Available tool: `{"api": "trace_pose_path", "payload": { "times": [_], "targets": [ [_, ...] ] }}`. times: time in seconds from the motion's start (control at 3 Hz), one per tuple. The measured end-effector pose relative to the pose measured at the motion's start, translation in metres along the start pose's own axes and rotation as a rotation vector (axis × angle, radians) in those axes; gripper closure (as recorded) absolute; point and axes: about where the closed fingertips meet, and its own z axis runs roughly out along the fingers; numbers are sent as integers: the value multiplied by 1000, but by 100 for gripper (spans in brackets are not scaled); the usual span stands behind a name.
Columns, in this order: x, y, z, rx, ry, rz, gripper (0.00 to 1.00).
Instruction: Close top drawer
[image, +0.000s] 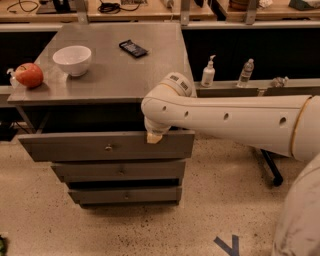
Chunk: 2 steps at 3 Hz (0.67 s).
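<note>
The top drawer (75, 146) is a wide grey metal drawer with a small brassy centre knob (108, 147). It stands partly pulled out under the steel cabinet top (115, 70). My gripper (154, 137) reaches in from the right on a thick white arm (235, 120) and rests against the upper edge of the drawer front, right of the knob. Only a tan fingertip shows below the wrist.
Two shallower grey drawer fronts (120, 171) sit below. On the cabinet top are a white bowl (72, 60), a red apple (29, 75) and a black-wrapped snack bar. A pump bottle (208, 73) and a water bottle (245, 73) stand on a ledge at the right.
</note>
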Motion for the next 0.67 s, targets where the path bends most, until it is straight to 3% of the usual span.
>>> {"api": "trace_pose_path", "payload": {
  "times": [0.67],
  "targets": [
    [8, -25, 3, 18, 30, 33, 53]
  ]
}}
